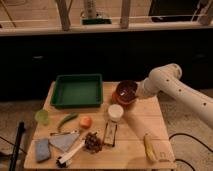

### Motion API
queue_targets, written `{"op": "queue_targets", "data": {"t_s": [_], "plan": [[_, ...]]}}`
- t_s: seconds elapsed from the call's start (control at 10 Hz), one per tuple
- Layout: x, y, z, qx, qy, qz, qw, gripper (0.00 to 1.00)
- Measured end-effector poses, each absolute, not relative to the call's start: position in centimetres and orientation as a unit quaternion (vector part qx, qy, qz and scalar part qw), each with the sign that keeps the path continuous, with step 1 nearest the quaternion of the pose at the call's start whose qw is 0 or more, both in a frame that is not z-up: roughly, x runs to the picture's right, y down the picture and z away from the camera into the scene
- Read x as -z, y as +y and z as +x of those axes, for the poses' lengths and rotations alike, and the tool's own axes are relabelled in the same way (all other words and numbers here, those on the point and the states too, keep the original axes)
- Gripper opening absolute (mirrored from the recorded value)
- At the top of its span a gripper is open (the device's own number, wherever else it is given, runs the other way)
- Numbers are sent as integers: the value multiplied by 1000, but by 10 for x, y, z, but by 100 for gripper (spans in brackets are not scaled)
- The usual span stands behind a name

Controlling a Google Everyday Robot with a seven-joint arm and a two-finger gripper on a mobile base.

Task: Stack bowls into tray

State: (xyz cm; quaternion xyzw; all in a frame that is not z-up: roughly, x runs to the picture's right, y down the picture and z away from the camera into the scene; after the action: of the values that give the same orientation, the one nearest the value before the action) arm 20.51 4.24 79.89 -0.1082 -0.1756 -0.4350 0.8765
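One bowl, dark brown inside and orange-red outside (121, 100), is held tilted by my gripper above the table's back right. The green tray (77, 103) lies empty just to its left, apart from it. My gripper (138, 93) is at the right edge of the bowl, at the end of the white arm that reaches in from the right. The bowl and the wrist hide most of the gripper.
A white cup (115, 112) stands just in front of the bowl. A light-green cup (42, 116), a green vegetable (66, 120), an orange (85, 121), a banana (149, 147), a blue sponge (42, 149) and a brush (70, 152) lie on the wooden table (132, 131).
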Motion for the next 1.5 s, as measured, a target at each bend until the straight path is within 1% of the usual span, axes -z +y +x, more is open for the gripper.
{"op": "queue_targets", "data": {"t_s": [0.1,0.3,0.5,0.7,0.8,0.9,1.0,1.5], "plan": [[-802,41,206,435,-182,-104,876,1],[-808,40,209,436,-191,-105,873,16],[-813,40,214,438,-200,-107,870,39],[-816,41,217,439,-206,-107,868,56],[-827,43,213,441,-209,-106,866,71],[-837,42,207,442,-212,-105,865,77],[-846,40,201,444,-215,-104,863,80],[-848,44,199,449,-223,-103,859,80]]}}
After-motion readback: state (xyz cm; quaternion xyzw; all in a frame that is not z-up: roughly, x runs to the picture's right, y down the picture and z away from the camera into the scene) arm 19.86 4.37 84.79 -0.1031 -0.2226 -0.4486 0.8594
